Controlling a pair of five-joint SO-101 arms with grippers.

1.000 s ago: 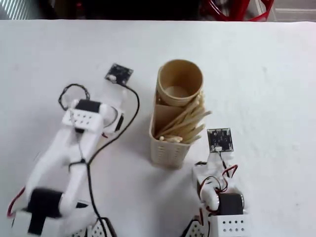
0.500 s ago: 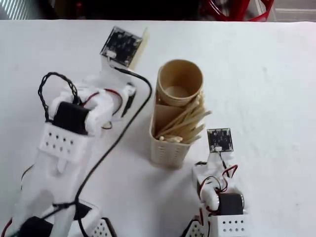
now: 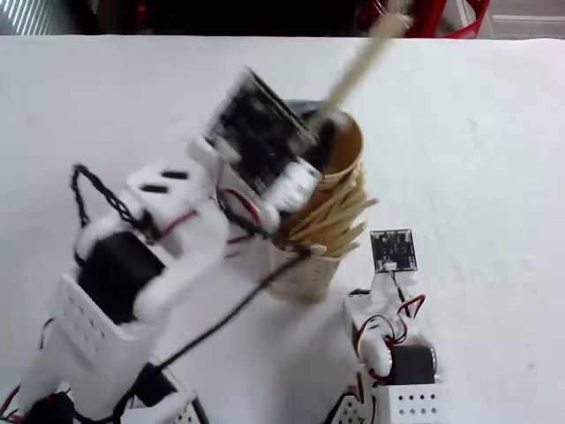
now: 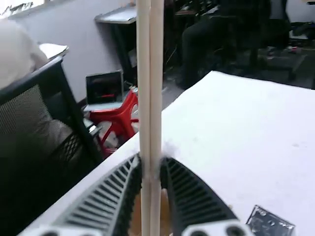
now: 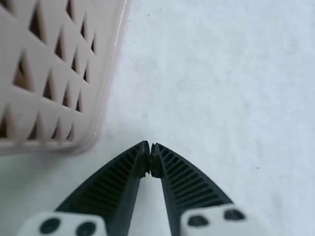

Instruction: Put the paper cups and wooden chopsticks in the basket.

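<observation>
My left gripper (image 4: 150, 164) is shut on a pair of wooden chopsticks (image 4: 149, 83) that stand straight up between its fingers. In the high view the left arm hangs over the basket (image 3: 305, 269), and the held chopsticks (image 3: 357, 62) slant up and away above the paper cup (image 3: 344, 150) that sits in the basket's far compartment. Several more chopsticks (image 3: 335, 221) lie bundled in the near compartment, tips poking over the rim. My right gripper (image 5: 149, 160) is shut with nothing in it, resting low beside the basket's (image 5: 54, 73) perforated wall.
The white table (image 3: 477, 132) is bare to the right and behind the basket. The right arm's base (image 3: 393, 362) sits at the front edge. Red chair legs (image 3: 415, 18) and dark floor lie beyond the far edge.
The left arm rose from the table left of the basket and swung right over it, carrying the chopsticks. The right arm stayed still.
</observation>
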